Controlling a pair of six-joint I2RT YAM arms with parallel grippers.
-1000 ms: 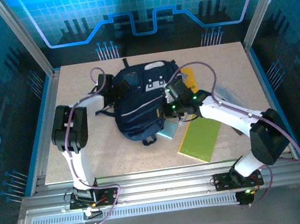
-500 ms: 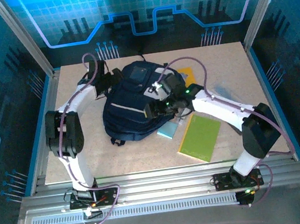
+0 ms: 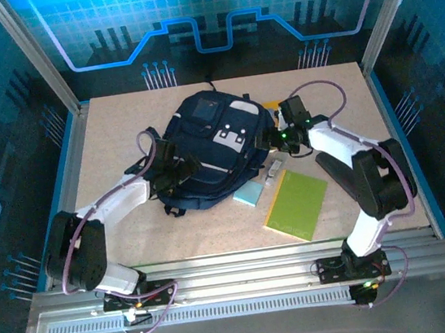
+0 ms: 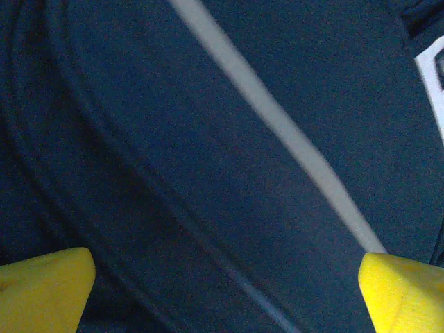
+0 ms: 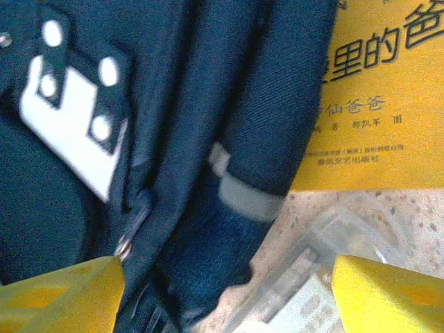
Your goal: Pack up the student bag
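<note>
At the near right of the surface (image 3: 110, 124) lies a green book (image 3: 296, 204). Mid-surface sits the student bag (image 3: 211, 143). The left pincer (image 3: 180, 165), spread wide and empty, hovers at the bag's left flank, arm stretched low. The right pincer (image 3: 273, 140), also parted and empty, faces the bag's right edge, which partly covers a yellow book (image 5: 374, 104).

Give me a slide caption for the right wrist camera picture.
Open right gripper hovers over the dark navy fabric backpack, which overlaps a yellow book with black Chinese lettering.
</note>
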